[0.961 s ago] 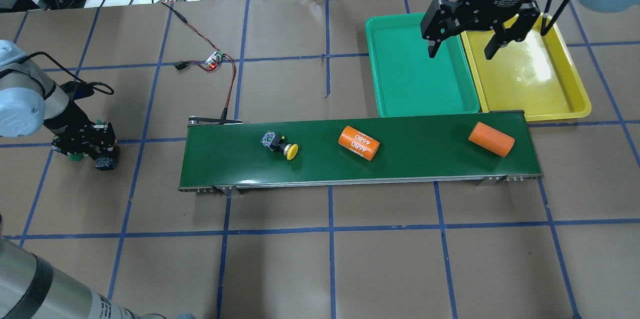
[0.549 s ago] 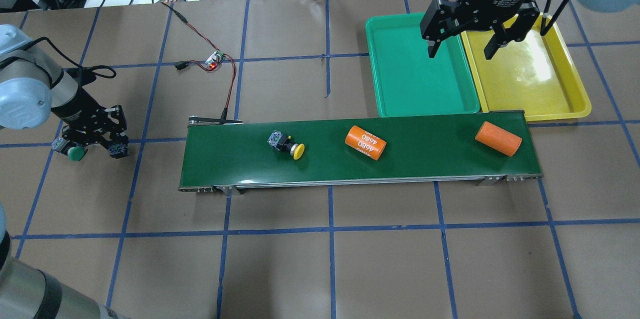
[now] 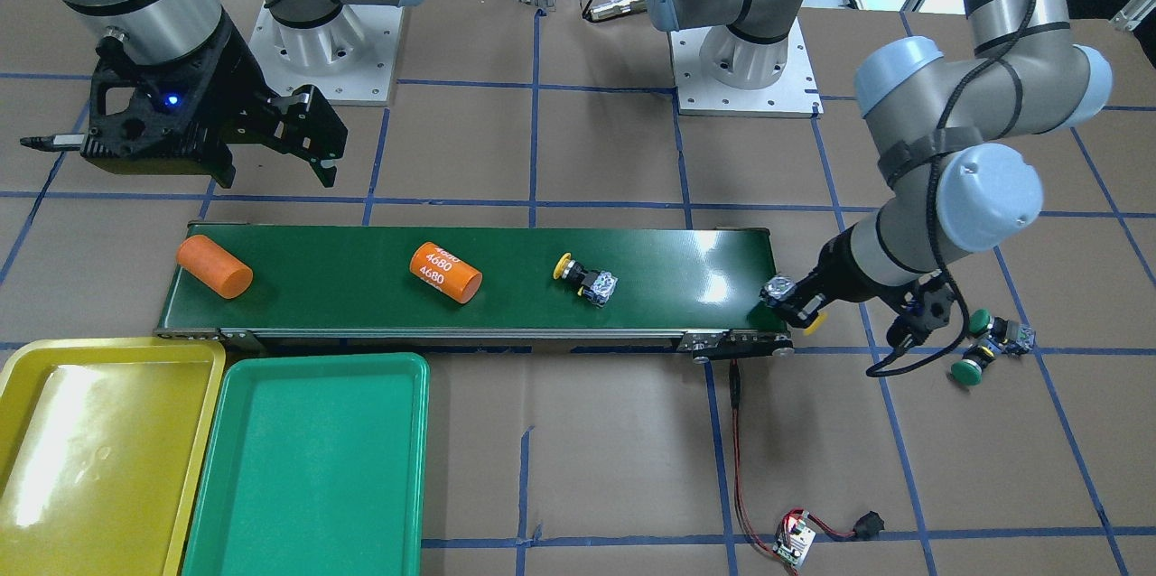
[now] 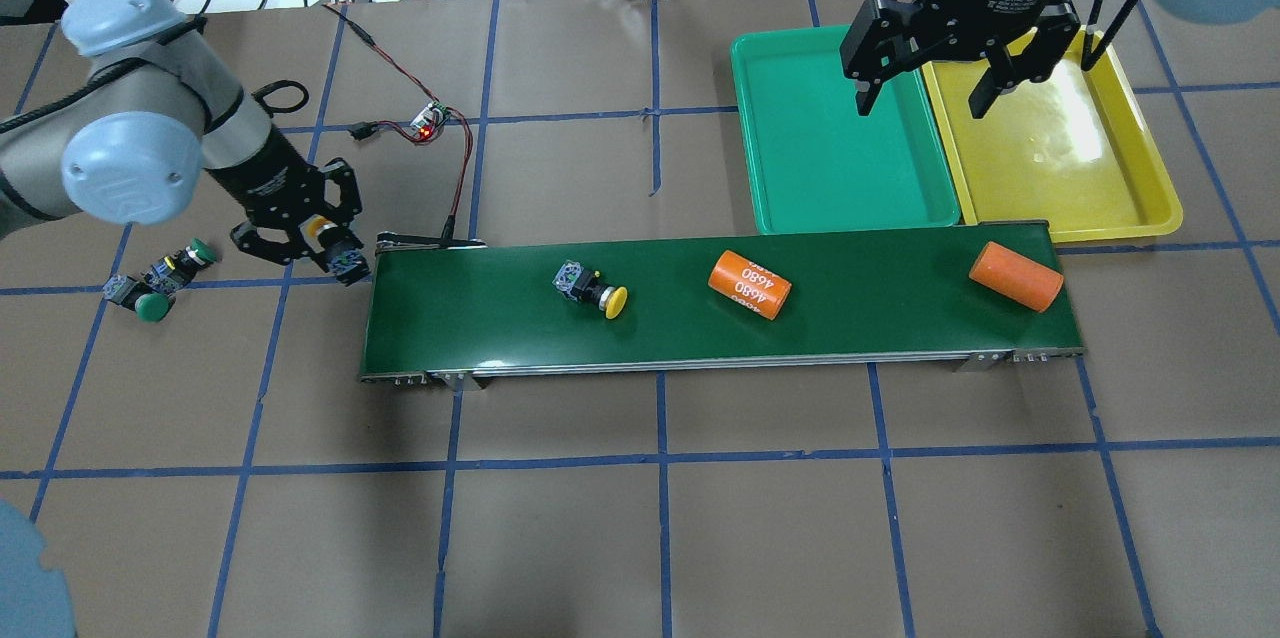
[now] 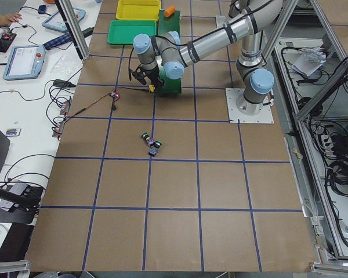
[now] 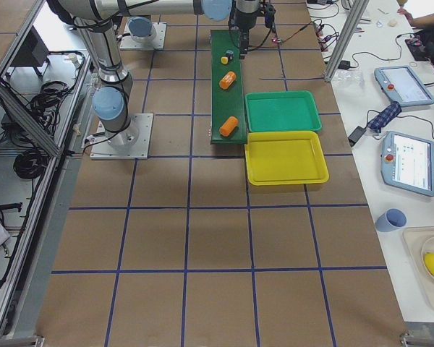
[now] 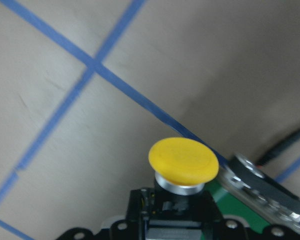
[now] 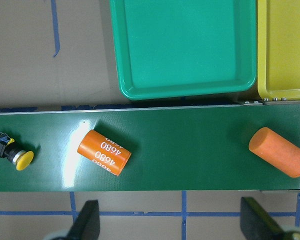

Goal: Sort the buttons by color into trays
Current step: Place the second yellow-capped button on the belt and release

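The left end effector (image 4: 335, 253) is clamped on a yellow-capped button (image 7: 184, 162). It holds the button right at the end of the conveyor belt (image 4: 480, 318) that lies farthest from the trays. In the left wrist view the cap points outward over the brown tabletop (image 4: 660, 518), with the belt's metal corner just beside it.

A second yellow-capped button (image 4: 590, 288) lies on its side on the belt, apart from both arms. Further along the belt are two other items:
- an orange cylinder marked 4680 (image 4: 750, 285), near the middle;
- a plain orange cylinder (image 4: 1015, 276), near the tray end.

Two green-capped buttons (image 4: 152, 306) lie close together on the tabletop, off the belt on the robot's left side (whether they touch cannot be told).

The right end effector (image 4: 925, 93) hangs above the belt, between the two orange cylinders. Its fingers are spread wide apart and hold nothing. The two trays sit side by side — edges touching — just beyond the belt's far edge.
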Robot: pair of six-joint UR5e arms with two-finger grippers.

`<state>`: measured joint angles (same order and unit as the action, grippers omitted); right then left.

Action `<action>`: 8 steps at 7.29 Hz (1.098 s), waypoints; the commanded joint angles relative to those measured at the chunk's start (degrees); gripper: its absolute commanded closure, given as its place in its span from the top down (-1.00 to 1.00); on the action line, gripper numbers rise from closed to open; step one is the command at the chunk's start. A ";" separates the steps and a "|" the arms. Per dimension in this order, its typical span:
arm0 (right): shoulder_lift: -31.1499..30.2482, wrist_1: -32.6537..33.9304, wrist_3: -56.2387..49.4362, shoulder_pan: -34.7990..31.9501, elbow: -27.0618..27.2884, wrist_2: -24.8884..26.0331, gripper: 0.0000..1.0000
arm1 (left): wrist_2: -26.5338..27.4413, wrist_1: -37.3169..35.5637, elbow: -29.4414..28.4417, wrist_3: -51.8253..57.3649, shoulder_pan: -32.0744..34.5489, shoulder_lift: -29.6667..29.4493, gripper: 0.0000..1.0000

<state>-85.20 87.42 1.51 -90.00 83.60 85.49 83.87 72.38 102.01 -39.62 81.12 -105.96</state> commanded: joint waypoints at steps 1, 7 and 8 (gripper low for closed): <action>0.03 -0.05 0.07 0.00 -0.02 0.02 1.00 | -1.33 -2.15 -0.06 -15.01 8.42 -0.91 -1.00; -0.06 -0.05 -0.01 -0.09 -0.02 -0.24 1.00 | -7.93 -0.58 1.09 -19.09 8.27 -0.03 1.00; -0.06 -0.05 -0.02 0.00 -0.02 -0.24 1.00 | -7.93 -0.23 0.04 -14.22 7.22 0.84 1.00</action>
<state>-85.21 87.40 1.52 -90.08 83.60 85.29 75.94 71.70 102.82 -57.50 89.24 -105.94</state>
